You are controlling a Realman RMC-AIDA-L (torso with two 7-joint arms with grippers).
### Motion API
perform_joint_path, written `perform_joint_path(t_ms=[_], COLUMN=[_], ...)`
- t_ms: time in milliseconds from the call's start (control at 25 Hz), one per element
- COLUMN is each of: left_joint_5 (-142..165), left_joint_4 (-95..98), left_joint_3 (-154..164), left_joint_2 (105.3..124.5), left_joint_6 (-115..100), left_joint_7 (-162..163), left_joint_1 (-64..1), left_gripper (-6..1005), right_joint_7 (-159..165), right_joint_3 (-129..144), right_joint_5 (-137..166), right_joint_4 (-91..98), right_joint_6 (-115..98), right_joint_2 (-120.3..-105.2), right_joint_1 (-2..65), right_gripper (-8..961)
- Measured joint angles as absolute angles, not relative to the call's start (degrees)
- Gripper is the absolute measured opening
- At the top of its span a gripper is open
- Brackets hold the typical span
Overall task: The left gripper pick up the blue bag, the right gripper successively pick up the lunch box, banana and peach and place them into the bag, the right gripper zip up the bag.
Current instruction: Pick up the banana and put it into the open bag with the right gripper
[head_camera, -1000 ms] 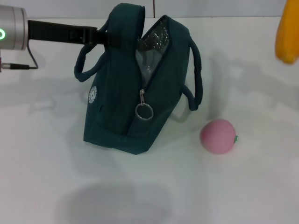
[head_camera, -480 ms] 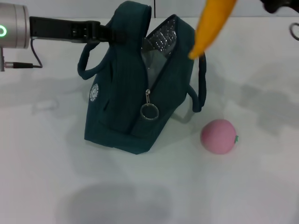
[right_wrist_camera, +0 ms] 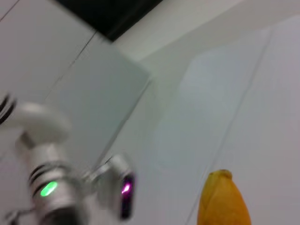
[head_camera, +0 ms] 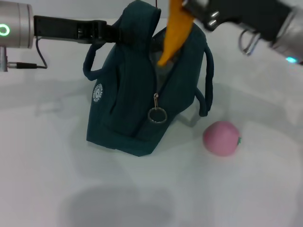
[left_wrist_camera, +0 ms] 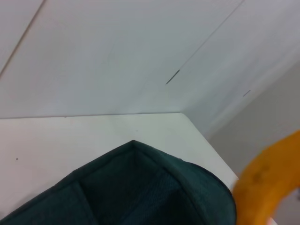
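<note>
The blue bag (head_camera: 128, 99) stands mid-table with its top unzipped, its zip ring (head_camera: 157, 115) hanging at the front. My left gripper (head_camera: 110, 33) reaches in from the left and is shut on the bag's upper edge, holding it up. My right gripper (head_camera: 185, 6) comes in from the upper right, shut on the banana (head_camera: 174, 33), which hangs tip-down right at the bag's opening. The pink peach (head_camera: 220, 138) lies on the table to the bag's right. The lunch box is hidden. The left wrist view has the bag's top (left_wrist_camera: 140, 187) and the banana (left_wrist_camera: 267, 185); the right wrist view has the banana (right_wrist_camera: 222, 201).
The white table (head_camera: 52, 156) stretches around the bag. The bag's loop handles (head_camera: 208, 80) hang out on both sides. A cable (head_camera: 40, 59) trails from the left arm. The right wrist view looks across to the left arm's wrist (right_wrist_camera: 51, 187).
The right gripper has carried the banana leftwards from the far right edge to the bag's opening. The bag has shifted slightly in the left gripper's hold. The peach has not moved.
</note>
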State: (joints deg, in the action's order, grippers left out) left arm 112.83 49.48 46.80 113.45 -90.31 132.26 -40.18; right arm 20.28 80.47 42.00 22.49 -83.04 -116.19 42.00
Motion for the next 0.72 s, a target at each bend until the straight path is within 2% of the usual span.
perform_joint_path(t_ms=[320,720], left_joint_5=[112.8,112.7], left_joint_4=[49.5,49.5], left_joint_3=[46.7,46.6], left_joint_2=[113.25,113.04], left_joint_6=[-89.9,-89.8], left_joint_7=[132.2,131.9], left_joint_1=[-39.9,-38.9], left_gripper=[47,48], right_joint_7=[16.4,19.6], right_joint_3=[98.6,102.4], right_joint_5=[29.5,28.3], right_joint_4=[23.4,26.0], right_joint_6=[-76.8,-77.9], right_joint_2=[-116.19,-116.19], right_joint_1=[42.7,35.6], right_gripper=[439,438])
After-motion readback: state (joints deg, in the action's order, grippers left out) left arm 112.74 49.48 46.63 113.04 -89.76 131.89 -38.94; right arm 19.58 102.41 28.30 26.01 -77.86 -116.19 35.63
